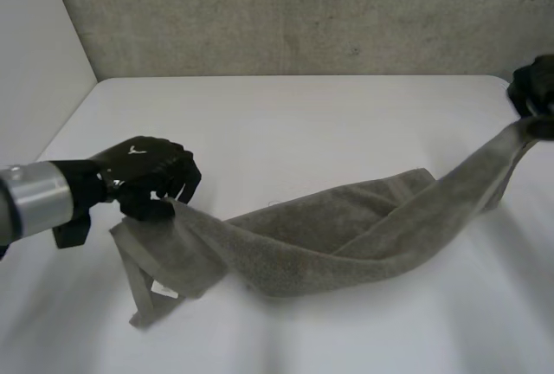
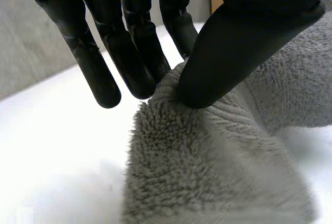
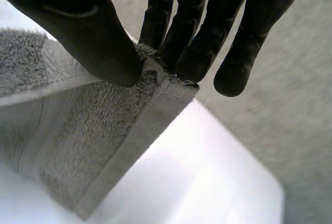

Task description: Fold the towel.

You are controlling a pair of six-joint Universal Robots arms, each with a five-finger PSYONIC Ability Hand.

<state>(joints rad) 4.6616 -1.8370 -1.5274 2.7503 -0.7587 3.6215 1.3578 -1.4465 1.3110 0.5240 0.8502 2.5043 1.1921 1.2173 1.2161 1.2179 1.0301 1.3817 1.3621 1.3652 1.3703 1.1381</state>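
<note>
A grey towel (image 1: 338,231) lies bunched lengthwise across the white table (image 1: 286,123). My left hand (image 1: 151,175) is at its left end, well above the table. In the left wrist view the thumb (image 2: 233,47) and fingers (image 2: 140,53) pinch the towel's edge (image 2: 171,86). My right hand (image 1: 535,88) is raised at the far right and holds the other end up, so the towel rises to it in a taut strip. In the right wrist view the thumb (image 3: 98,42) and fingers (image 3: 192,42) pinch a hemmed corner (image 3: 161,89).
A grey wall (image 1: 303,10) runs behind the table, and a white panel (image 1: 35,45) stands at its left. A small label (image 1: 163,289) hangs at the towel's near left corner.
</note>
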